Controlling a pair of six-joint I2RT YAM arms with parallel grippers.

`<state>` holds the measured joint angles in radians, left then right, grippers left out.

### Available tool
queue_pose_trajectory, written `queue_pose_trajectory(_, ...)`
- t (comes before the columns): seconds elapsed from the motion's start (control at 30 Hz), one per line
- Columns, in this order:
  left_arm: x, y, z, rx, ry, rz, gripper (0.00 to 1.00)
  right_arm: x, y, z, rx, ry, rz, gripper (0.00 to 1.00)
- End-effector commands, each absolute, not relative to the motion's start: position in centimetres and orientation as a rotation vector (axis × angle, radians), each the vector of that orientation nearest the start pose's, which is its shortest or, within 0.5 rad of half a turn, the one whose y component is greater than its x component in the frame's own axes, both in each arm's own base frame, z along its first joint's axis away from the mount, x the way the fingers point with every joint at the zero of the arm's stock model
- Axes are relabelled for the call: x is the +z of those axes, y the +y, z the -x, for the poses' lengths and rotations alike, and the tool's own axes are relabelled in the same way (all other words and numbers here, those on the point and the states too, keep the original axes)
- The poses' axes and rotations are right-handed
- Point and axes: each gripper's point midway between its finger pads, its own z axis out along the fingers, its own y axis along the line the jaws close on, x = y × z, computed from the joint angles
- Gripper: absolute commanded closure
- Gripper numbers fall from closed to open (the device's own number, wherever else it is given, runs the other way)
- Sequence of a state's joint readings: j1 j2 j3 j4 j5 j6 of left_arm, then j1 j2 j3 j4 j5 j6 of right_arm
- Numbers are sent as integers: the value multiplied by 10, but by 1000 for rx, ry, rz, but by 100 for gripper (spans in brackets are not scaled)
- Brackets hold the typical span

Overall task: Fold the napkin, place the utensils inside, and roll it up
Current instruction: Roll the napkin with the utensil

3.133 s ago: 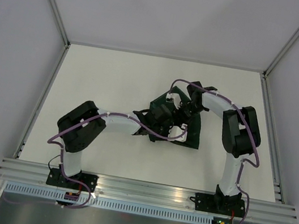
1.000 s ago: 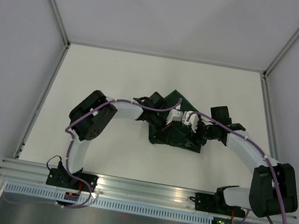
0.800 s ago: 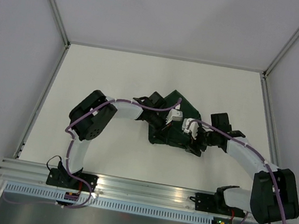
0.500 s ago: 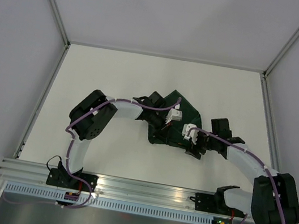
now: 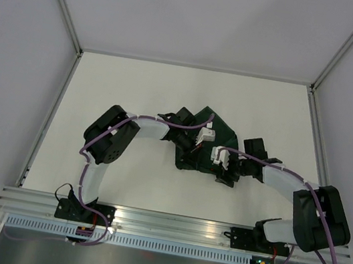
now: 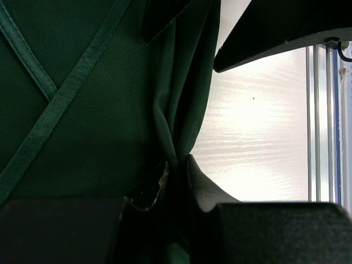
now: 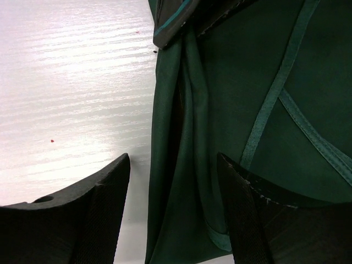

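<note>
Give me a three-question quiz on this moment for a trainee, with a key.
1. True or false: the left gripper is shut on a fold of the napkin.
2. The right gripper is: A) shut on the napkin, B) open, astride the napkin's bunched edge, C) out of view.
3. Fill in: the napkin lies on a ____ table.
Key: 1 true; 2 B; 3 white.
</note>
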<state>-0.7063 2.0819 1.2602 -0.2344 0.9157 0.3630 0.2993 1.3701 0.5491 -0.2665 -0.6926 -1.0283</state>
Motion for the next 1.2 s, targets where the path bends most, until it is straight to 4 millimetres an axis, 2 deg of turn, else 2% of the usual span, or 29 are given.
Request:
queue_pose_trajectory(0.0,-6,-364,-235,-1267,2061,-1562,98,37,179,-245,645,1620,1645,30)
queue_pose_trajectory(0.3,-7,-364,-235,-1260,2061,-1563,98,40,182,-247,725,1702,1623,40)
queue_pose_trajectory(0.37,-7,-364,-235,-1256,2060,-1562,98,41,183,-248,750,1721,1622,46)
queue_pose_trajectory(0.7,0,-367,-239,-1258,2048,-1549,98,31,177,-239,825,1799,1655,63)
queue_pose_trajectory(0.87,4,-369,-241,-1271,2039,-1531,97,26,173,-235,873,1850,1665,77)
queue_pose_trajectory(1.07,11,-372,-245,-1262,2008,-1494,91,21,168,-232,1015,1923,1661,86)
queue_pose_trajectory(1.17,15,-373,-248,-1257,1997,-1461,83,21,165,-231,1085,1950,1652,89)
